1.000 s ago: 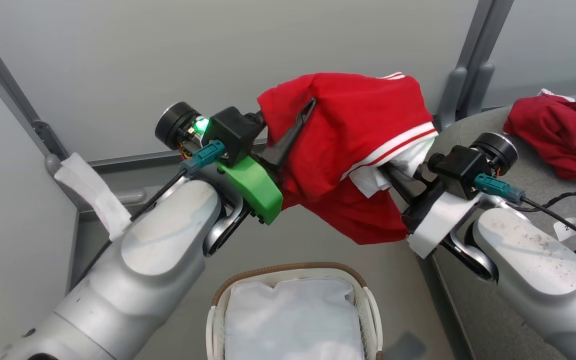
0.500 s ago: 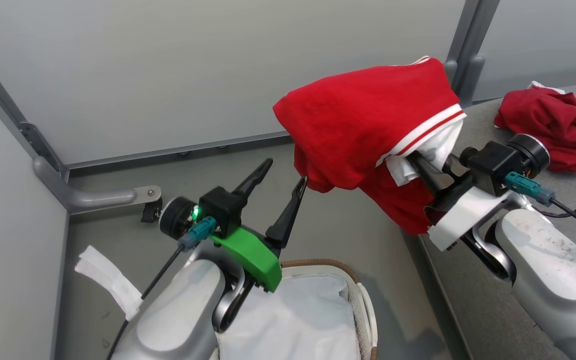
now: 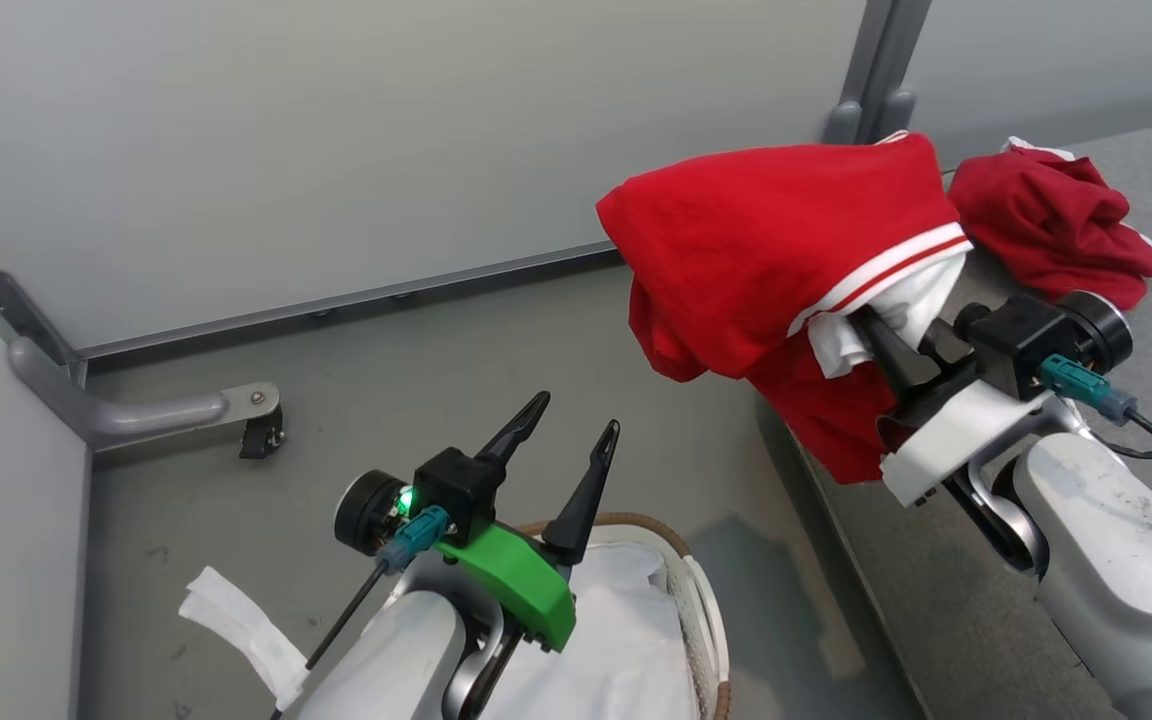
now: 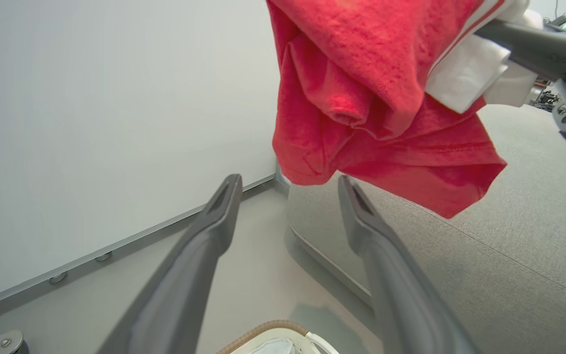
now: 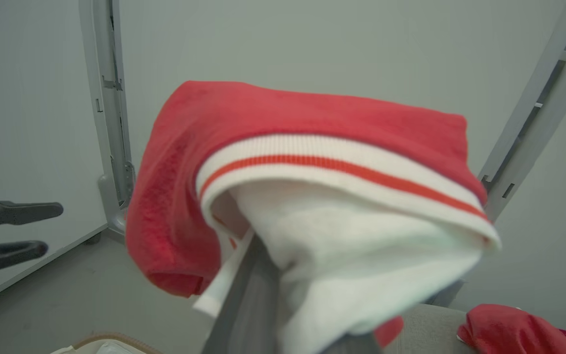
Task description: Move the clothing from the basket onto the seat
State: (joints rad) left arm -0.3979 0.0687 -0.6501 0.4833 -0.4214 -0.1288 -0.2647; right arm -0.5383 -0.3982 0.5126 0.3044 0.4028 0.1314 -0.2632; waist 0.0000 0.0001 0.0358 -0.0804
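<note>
Two red garments are out of the basket (image 3: 701,610), whose white liner (image 3: 606,640) lies bare at the near edge. Above its rim the left gripper (image 3: 579,411) is empty, jaws spread wide. Farther on, the right gripper (image 3: 881,340) clamps a red white-trimmed garment (image 3: 776,240), which hangs over the edge of the grey seat (image 3: 946,620). Beyond, a second crumpled red garment (image 3: 1046,220) rests on the seat.

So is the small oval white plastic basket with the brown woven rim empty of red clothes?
Apparently empty: only the white fabric liner shows inside the basket, no red cloth. The left arm hides part of it.
</note>
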